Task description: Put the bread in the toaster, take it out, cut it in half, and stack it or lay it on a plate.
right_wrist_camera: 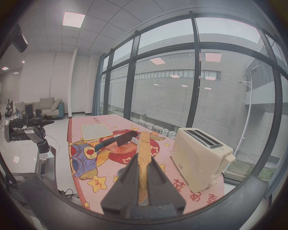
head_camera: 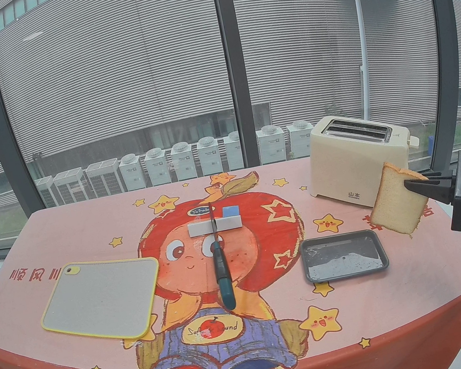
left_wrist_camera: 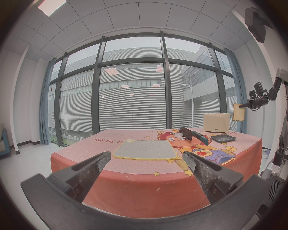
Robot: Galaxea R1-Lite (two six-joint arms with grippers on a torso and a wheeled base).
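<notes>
One slice of bread (head_camera: 399, 200) hangs upright, pinched at its edge by our right jaws, with the toaster (head_camera: 350, 167) just ahead of them and to one side. We judge it needs squaring over a slot (head_camera: 357, 130) before lowering. Off the bench (head_camera: 435, 281), our left jaws gape empty. The knife (head_camera: 221, 266), board (head_camera: 101, 299) and tray (head_camera: 344, 256) lie away from the right jaws, so nothing blocks.

Toaster (head_camera: 356, 163) stands at right of the frame, slots facing open air. Bread (head_camera: 397, 205), pinched in the right end effector (head_camera: 415, 186), hangs just beside its near right corner. Tray (head_camera: 341, 240) lies low in front; knife (head_camera: 220, 260) propped on its rest (head_camera: 227, 223) bars the bench (head_camera: 424, 283) centre; cutting board (head_camera: 101, 299) flat, lower left.
</notes>
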